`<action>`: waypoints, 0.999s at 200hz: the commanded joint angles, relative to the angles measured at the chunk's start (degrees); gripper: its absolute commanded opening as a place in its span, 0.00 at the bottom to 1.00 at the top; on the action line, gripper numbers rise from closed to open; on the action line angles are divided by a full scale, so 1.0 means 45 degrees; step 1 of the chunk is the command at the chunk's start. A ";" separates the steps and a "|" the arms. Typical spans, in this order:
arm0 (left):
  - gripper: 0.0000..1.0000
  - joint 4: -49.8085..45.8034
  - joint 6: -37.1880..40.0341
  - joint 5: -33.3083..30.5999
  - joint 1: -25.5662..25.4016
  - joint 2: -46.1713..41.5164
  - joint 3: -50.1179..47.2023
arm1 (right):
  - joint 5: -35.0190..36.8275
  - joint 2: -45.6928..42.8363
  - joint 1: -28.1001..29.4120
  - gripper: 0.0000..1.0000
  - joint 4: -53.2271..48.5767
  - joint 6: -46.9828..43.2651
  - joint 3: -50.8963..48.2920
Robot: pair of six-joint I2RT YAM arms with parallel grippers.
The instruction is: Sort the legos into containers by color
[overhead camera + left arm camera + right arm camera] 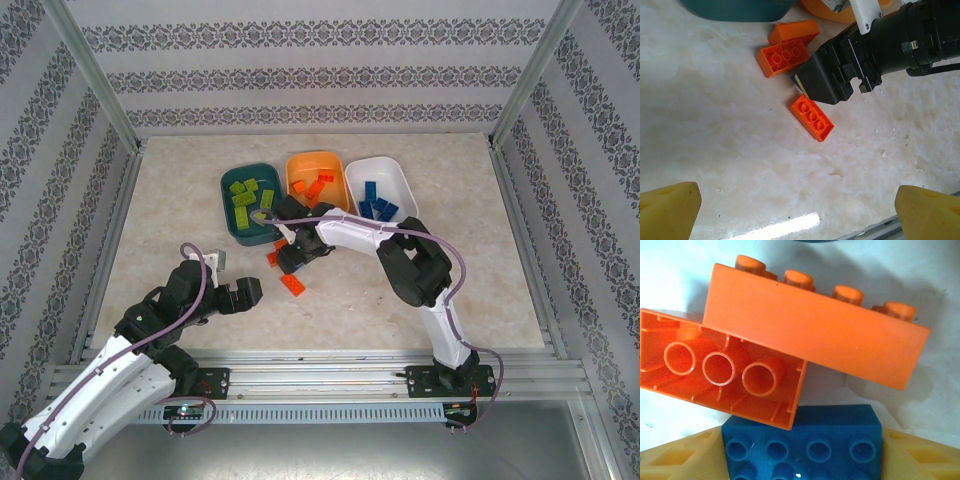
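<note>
My right gripper (290,258) is low over the table in front of the teal tub (228,190), its yellow fingers (675,462) closing on a blue lego (805,445). Two orange legos lie just beyond it, one on its side leaning on one upside down (720,370). A third orange lego (811,118) lies flat nearer the front. My left gripper (250,295) hovers open to the lower left, nothing between its fingertips (670,207). Green legos (243,200) fill the teal tub, orange legos (315,187) the orange tub (315,158), blue legos (378,205) the white tub (380,163).
The three tubs stand side by side at the middle back of the marble tabletop (450,280). Metal frame rails (110,250) run along the table's sides and front. The right arm (400,260) arcs over the centre.
</note>
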 commanded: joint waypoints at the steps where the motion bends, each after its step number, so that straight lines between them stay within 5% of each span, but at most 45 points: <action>1: 1.00 -0.0312 0.0253 -0.0065 0.0160 -0.0059 -0.0025 | 0.0093 -0.0183 -0.0361 0.64 0.0202 0.0459 -0.0656; 93: 1.00 -0.0023 0.0161 0.0294 0.0199 0.0218 -0.0017 | 0.0160 -0.5449 -0.2028 0.61 0.1215 0.1814 -0.5647; 138: 1.00 0.0685 0.0006 0.0942 0.0200 0.1134 -0.0140 | 0.0550 -0.8629 -0.3811 0.62 0.0299 0.1442 -0.5933; 200: 1.00 0.1485 -0.0141 0.1530 0.0197 0.1933 -0.0565 | -0.0217 -0.7367 -0.7730 0.61 0.1615 0.2766 -0.4013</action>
